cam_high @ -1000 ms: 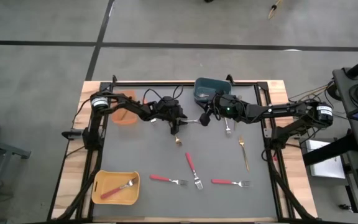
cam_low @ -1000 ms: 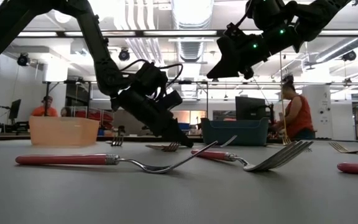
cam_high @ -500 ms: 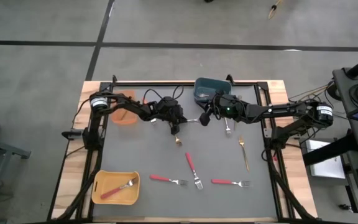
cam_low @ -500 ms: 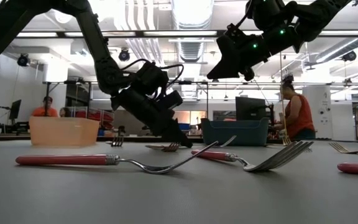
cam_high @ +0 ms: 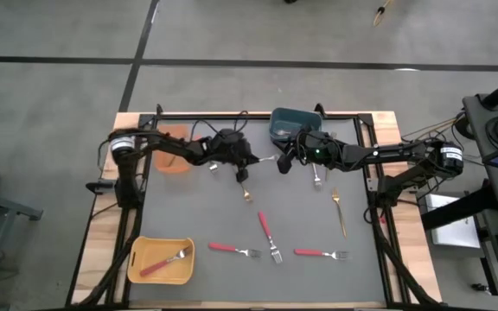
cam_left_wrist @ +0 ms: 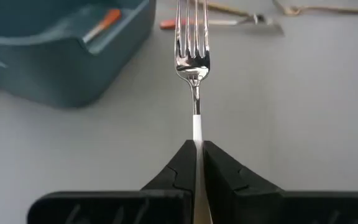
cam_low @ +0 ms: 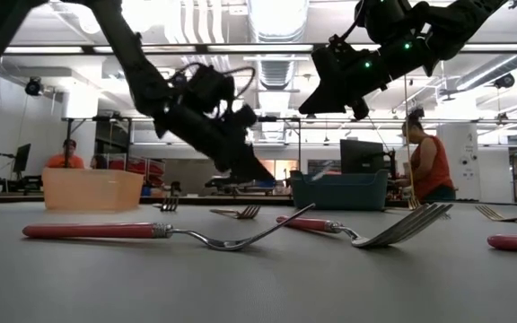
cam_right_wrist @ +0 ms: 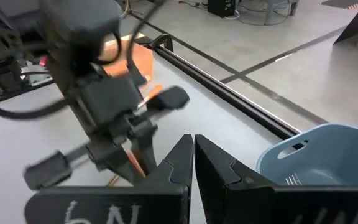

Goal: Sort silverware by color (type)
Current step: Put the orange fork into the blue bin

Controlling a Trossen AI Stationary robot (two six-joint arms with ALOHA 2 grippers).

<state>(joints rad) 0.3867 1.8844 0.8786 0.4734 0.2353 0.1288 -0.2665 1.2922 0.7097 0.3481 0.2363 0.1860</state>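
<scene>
1. Near the tabletop's far edge, the left end effector (cam_left_wrist: 198,163) pinches a fork (cam_left_wrist: 193,56) by its handle, clear only from its wrist.
2. From above, the right end effector (cam_high: 282,164) hovers closed beside the blue bin (cam_high: 285,123).

One fork (cam_left_wrist: 192,62) with a silver head is clamped by its handle between the closed fingers of the left hand (cam_left_wrist: 198,148), tines pointing straight away from the wrist, lifted above the grey surface (cam_high: 188,216). A short gold fork (cam_high: 247,193) lies just below that hand in the high view. A longer thin gold fork (cam_high: 339,211) lies toward the right side. Three red-handled forks lie on the near half: one slanted (cam_high: 268,234), one (cam_high: 234,250) to its left and one (cam_high: 322,253) to its right, both level. Another red-handled fork (cam_high: 166,260) lies diagonally inside the yellow bin (cam_high: 137,269).
</scene>
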